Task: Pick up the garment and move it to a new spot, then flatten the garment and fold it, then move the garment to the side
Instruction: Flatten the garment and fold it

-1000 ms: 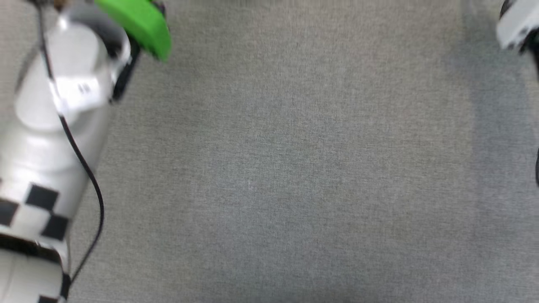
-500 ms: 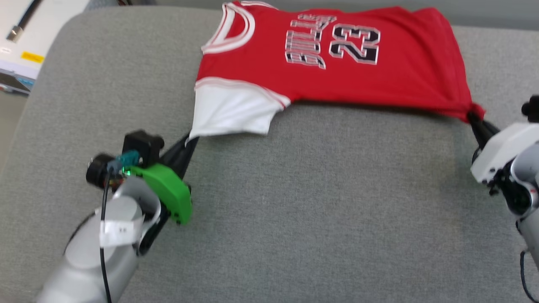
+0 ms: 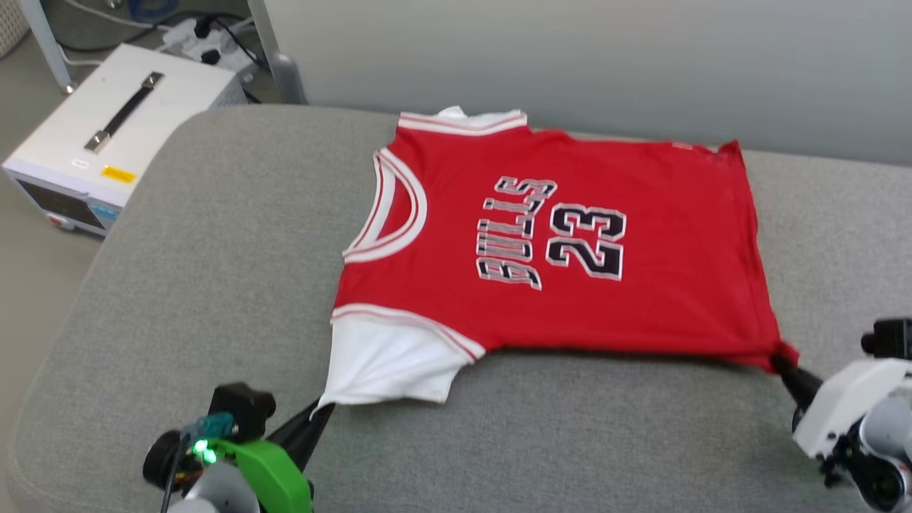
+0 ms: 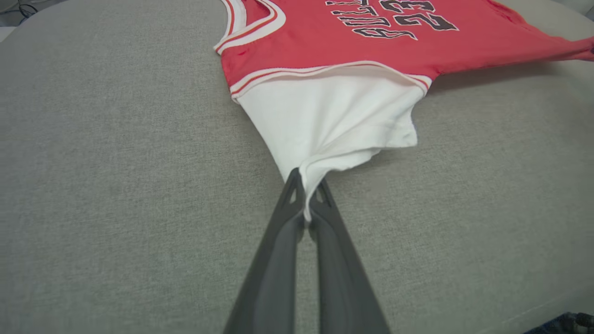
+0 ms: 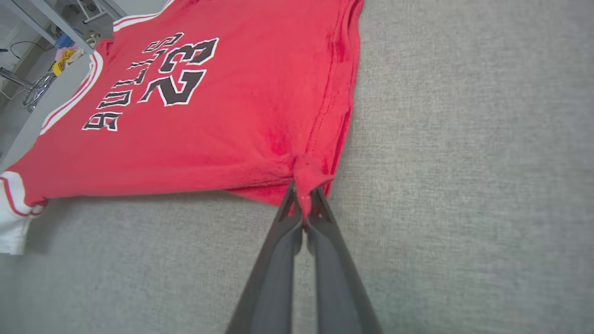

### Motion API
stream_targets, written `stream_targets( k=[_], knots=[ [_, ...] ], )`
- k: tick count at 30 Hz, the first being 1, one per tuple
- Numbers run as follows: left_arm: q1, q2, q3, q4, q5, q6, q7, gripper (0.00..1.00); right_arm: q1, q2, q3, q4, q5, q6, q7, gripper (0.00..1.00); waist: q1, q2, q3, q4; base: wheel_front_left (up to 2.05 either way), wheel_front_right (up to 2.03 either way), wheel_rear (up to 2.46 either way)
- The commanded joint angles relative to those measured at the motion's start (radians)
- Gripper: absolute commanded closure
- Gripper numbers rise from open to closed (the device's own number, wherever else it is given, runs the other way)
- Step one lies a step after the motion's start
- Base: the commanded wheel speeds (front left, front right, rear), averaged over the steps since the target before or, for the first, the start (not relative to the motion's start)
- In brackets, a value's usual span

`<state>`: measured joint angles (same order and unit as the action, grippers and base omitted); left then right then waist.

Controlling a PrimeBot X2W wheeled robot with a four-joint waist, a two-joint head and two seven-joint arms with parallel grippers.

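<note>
Grey cushion [image 3: 178,285] lies under my fingers [image 4: 287,222]. One garment [image 3: 605,299] is spread flat just beyond them. My left gripper [image 4: 306,185] pinches its near white sleeve [image 4: 334,116], my right gripper [image 5: 304,195] its red hem corner. The far sleeve [image 3: 456,112] is mostly hidden. Since half a second my head has risen; both grips are unchanged.

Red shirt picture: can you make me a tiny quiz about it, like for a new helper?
1. True or false: the left gripper is shut on the garment's white sleeve.
2. Which number is printed on the garment? A) 32 B) 23 C) 7
3. Fill the gap: the right gripper pinches a ____ corner of the garment.
Key: 1 true; 2 B; 3 red.
</note>
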<state>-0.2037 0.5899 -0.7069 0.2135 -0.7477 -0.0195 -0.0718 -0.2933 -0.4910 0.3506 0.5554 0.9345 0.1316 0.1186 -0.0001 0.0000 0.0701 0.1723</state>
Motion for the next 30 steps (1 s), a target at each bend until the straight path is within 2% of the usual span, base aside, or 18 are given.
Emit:
stream_targets(
  k=[1, 8, 11, 13, 18, 25, 30],
  knots=[
    [0.035, 0.021, 0.001, -0.021, -0.013, 0.015, 0.005, 1.0, 0.041, -0.01, -0.009, -0.018, 0.02, -0.001, 0.016, 1.0, 0.0001, 0.0, -0.063, 0.006, 0.0, 0.0, 0.0],
    [0.168, 0.092, 0.003, -0.155, -0.039, 0.073, 0.026, 1.0, 0.227, -0.042, -0.053, -0.143, 0.064, -0.001, 0.112, 1.0, 0.0001, 0.0, -0.092, 0.003, 0.0, 0.0, 0.0],
    [0.22, 0.117, -0.01, -0.21, -0.07, 0.056, 0.045, 1.0, 0.305, -0.049, -0.079, -0.197, 0.061, -0.001, 0.139, 1.0, 0.0001, 0.0, -0.103, 0.006, 0.0, 0.0, 0.0],
    [0.242, 0.146, -0.011, -0.235, -0.063, 0.062, 0.047, 1.0, 0.37, -0.05, -0.096, -0.248, 0.052, -0.001, 0.164, 1.0, 0.0001, 0.0, -0.104, 0.009, 0.0, 0.0, 0.0],
    [0.254, 0.165, -0.003, -0.281, -0.061, 0.073, 0.039, 1.0, 0.47, -0.027, -0.18, -0.36, 0.038, -0.001, 0.189, 1.0, 0.0001, 0.0, -0.091, 0.01, 0.0, 0.0, 0.0],
    [0.182, 0.175, 0.043, -0.319, -0.039, 0.093, 0.019, 1.0, 0.468, 0.021, -0.302, -0.507, 0.026, -0.001, 0.266, 1.0, 0.0001, 0.0, -0.047, -0.011, 0.0, 0.0, 0.0],
    [0.08, 0.183, 0.078, -0.329, -0.037, 0.077, 0.04, 1.0, 0.4, 0.028, -0.361, -0.561, -0.013, -0.001, 0.343, 1.0, 0.0001, 0.0, 0.02, -0.028, 0.0, 0.0, 0.0]
  ],
)
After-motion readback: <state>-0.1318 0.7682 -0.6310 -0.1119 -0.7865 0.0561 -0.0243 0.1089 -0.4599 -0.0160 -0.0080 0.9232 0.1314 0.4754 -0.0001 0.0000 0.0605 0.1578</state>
